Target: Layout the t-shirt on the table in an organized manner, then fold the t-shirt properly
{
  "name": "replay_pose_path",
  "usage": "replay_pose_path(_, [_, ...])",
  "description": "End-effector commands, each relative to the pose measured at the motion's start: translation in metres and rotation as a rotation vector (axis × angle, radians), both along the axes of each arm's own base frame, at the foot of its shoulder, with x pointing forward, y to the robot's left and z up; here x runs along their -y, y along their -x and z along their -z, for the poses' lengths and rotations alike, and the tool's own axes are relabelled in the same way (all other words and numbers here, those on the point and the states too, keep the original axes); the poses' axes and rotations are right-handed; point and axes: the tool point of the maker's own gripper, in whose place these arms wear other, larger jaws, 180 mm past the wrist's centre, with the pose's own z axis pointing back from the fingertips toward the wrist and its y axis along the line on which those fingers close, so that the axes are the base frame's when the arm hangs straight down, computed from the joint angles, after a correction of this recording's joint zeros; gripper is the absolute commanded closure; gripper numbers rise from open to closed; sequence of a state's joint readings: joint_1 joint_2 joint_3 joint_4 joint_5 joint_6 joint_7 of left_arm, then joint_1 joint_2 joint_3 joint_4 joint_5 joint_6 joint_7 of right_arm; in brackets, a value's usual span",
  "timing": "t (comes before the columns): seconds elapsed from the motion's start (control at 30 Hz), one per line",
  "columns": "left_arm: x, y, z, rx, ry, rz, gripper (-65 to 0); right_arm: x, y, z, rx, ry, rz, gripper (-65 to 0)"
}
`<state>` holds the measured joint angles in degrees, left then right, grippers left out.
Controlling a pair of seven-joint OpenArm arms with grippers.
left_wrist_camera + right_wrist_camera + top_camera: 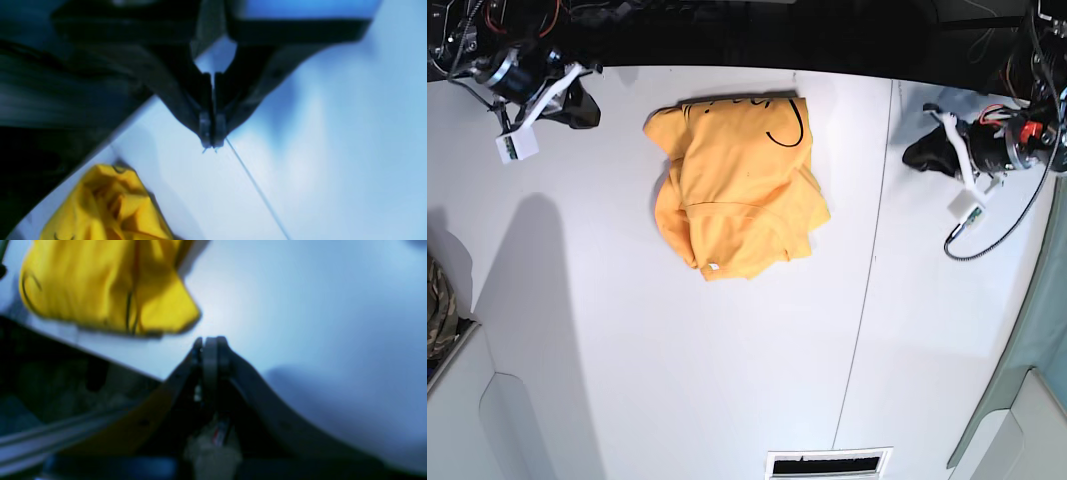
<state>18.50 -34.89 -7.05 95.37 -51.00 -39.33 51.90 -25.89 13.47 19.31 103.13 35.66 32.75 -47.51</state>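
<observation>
Lying in a loose, rumpled heap, the t-shirt sat near the far edge of the table, about in the middle between the two arms. It was not spread flat. One part was flopped over another, the edges were bumpy, and a thin black curved mark showed near its top. A small white tag peeked out at the bottom edge.

The left gripper was pinched tight with nothing in it. It hung over bare table beside the thin dark seam line, well apart from the shirt. The right gripper was pinched tight too, and it also had hold of nothing. The yellow cloth was near its tips but not touching them.

So the job looked like it had hardly begun. Nothing was laid out neatly and no fold was made on purpose. What was left, as far as I could judge, was nearly all of it: pull the shirt flat, smooth the sleeves, then fold it.
</observation>
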Motion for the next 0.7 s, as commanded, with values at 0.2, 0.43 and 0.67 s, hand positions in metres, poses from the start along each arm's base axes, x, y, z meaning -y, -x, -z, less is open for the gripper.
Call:
replay_pose_path(0.2, [-0.015, 0.118, 0.025, -0.199, -0.035, -0.033, 0.0, 0.015, 0.079, 0.018, -0.171, 0.045, -0.051, 0.0])
replay_pose_path(0.43, [-0.025, 0.258, 0.093, -0.535, -0.215, 0.088, 0.0, 0.024, 0.168, 0.064, -0.45, 0.129, -0.166, 0.0])
replay_pose_path(0.67, [-0.066, 0.358, 0.128, -0.936, -0.449, 0.219, 0.0, 0.024, 0.295, 0.103, -0.864, 0.134, -0.25, 0.0])
